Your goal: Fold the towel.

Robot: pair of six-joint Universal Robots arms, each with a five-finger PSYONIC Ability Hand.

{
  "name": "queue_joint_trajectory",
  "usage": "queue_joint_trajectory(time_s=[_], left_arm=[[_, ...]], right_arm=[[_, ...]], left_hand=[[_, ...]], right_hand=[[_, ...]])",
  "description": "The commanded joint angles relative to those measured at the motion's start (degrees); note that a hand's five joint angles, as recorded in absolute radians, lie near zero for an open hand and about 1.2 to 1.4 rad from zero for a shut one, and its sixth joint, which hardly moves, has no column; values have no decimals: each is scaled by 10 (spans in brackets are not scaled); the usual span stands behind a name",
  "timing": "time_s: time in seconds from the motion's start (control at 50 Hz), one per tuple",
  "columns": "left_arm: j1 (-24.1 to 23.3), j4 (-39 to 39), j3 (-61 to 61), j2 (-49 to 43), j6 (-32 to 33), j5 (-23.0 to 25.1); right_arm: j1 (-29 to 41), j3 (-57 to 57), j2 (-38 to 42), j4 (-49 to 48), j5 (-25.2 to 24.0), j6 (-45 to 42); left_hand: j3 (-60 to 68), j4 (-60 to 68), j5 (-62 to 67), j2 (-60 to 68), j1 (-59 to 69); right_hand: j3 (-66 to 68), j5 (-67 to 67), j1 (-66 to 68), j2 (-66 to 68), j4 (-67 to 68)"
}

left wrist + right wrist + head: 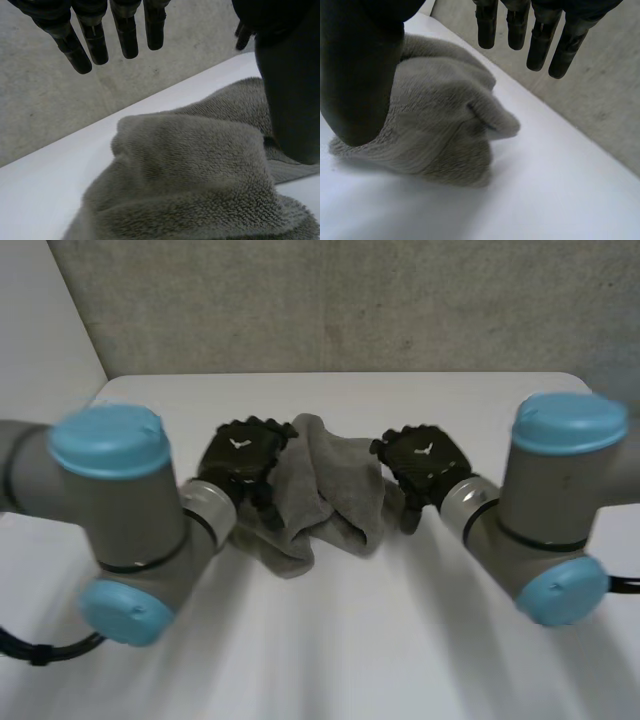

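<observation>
**Towel fold: pre-grasp stage, cloth not yet spread**

**Condition of the work.** The towel (pixel 325 490) lies bunched in a heap on the counter (pixel 330 650), toward its far edge and between the two hands. It is not flat. No fold is in place.

**Left hand** (pixel 240 455). It is positioned against the heap's left side. In the left wrist view the fingers (pixel 127 35) are straight and clear of the cloth, with the thumb (pixel 290 100) standing apart from them beside the heap. The hand holds nothing. Contact between thumb and cloth cannot be confirmed.

**Right hand** (pixel 425 458). It is positioned against the heap's right side and posed the same way: straight fingers (pixel 537 45) off the cloth, thumb (pixel 360 75) low beside the heap, nothing held.

**Step in hand.** This is judged to be the approach to a two-handed grasp, made to open the heap out before any fold.

**Next move.**
1. Locate an edge or corner on each side. A pointed flap (pixel 497 122) projects from the heap in the right wrist view and is a likely candidate.
2. Close each hand on its own side, taking one layer only.
3. Draw the hands apart to lay the cloth flat.
</observation>
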Motion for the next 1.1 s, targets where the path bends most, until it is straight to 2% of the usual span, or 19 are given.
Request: queue_joint_trajectory(time_s=[0.02,0.1,0.14,0.16,0.18,0.2,0.22,0.24,0.26,0.32,0.48,0.56,0.62,0.66,0.76,0.86,0.98,1.02,1.1], left_arm=[[-19,37,42,-82,0,-1],[-22,31,81,-137,21,-6],[-22,30,91,-151,34,-14],[-22,30,97,-159,49,-30],[-22,30,97,-159,50,-30],[-22,32,99,-163,64,-49],[-22,34,101,-163,79,-72],[-22,34,101,-163,79,-72],[-22,34,101,-161,92,-94],[-21,31,99,-143,107,-132],[-2,7,50,11,106,-150],[7,-10,19,85,105,-148],[14,-17,-10,157,103,-129],[21,-20,-36,203,95,-89],[32,-41,-57,217,79,-37],[57,-51,-53,174,68,-15],[65,-54,21,17,74,-16],[65,-56,51,-26,76,-16],[67,-55,125,-101,84,-17]], right_arm=[[15,-30,82,-44,8,41],[21,-55,111,-44,13,43],[24,-72,125,-45,30,48],[24,-72,125,-45,30,48],[23,-79,125,-45,42,57],[21,-86,125,-43,52,70],[21,-86,125,-43,52,70],[19,-89,125,-41,58,84],[18,-90,122,-39,60,96],[16,-88,119,-38,60,108],[-45,-44,-14,6,24,113],[-101,-31,-119,76,-50,112],[-126,-34,-164,127,-103,111],[-143,-35,-180,150,-128,111],[-171,-45,-196,188,-177,114],[-173,-65,-159,196,-186,116],[-172,-133,-1,198,-174,112],[-169,-194,75,199,-155,109],[-167,-276,145,207,-123,97]], left_hand=[[-11,-21,-103,-19,-20],[24,14,-67,16,15],[91,81,0,84,82],[195,185,103,187,185],[196,186,104,188,186],[304,294,213,296,295],[403,393,312,396,394],[404,394,313,397,395],[489,479,398,482,480],[646,636,554,638,636],[653,643,562,646,644],[653,643,562,646,644],[653,643,562,646,644],[653,643,562,646,644],[653,643,562,646,644],[653,643,562,646,644],[621,611,530,614,612],[620,610,528,612,610],[591,581,500,583,582]], right_hand=[[-40,-33,-32,-43,-46],[-16,-9,-7,-19,-22],[139,147,148,137,133],[140,148,149,138,134],[290,298,299,288,284],[453,461,462,451,447],[455,462,464,452,449],[586,594,595,584,580],[659,666,667,656,653],[660,667,668,657,654],[660,667,668,657,654],[660,667,668,657,654],[660,667,668,657,654],[660,667,668,657,654],[660,667,668,657,654],[660,667,668,657,654],[660,667,668,657,654],[660,667,668,657,654],[660,667,668,657,654]])
